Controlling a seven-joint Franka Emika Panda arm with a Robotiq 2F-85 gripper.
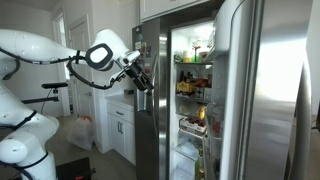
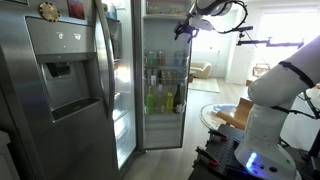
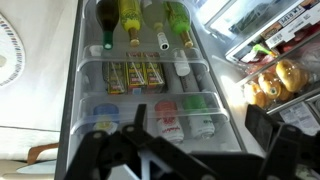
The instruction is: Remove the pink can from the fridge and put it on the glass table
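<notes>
Before the open fridge [image 1: 275,90], the gripper [image 1: 141,78] hung at upper-shelf height in both exterior views, jaws spread wide with nothing between them. Wrist view looked down onto the door racks; dark fingers [image 3: 100,155] framed the lower edge, apart and empty. Pink can [image 3: 169,118] stood upright in a clear bin [image 3: 225,140], between a blue-topped container [image 3: 106,113] and a green one [image 3: 202,116]. Bottles [image 3: 131,20] filled the rack beyond. Gripper was not touching the can.
</notes>
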